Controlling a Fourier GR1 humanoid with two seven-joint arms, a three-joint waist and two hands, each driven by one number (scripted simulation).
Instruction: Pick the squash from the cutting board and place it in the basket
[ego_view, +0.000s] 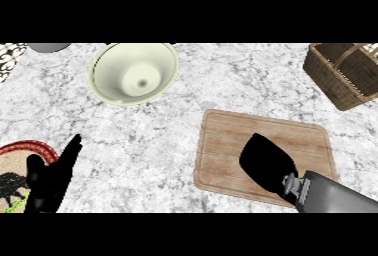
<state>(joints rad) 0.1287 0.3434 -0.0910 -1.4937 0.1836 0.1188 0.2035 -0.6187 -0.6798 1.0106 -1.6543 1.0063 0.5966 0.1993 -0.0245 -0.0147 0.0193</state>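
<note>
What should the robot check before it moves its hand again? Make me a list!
1. Squash in sight: no. None shows on the cutting board; the right hand covers part of it.
2. Right hand over the board: ok.
3. Right hand holding something: cannot tell; it hides whatever lies under it.
4. Basket in view and open on top: ok, at the counter's far right.
5. Way from board to basket: ok, only bare counter lies between.
6. Left hand out of the way: ok, resting open at the lower left, fingers up.
</note>
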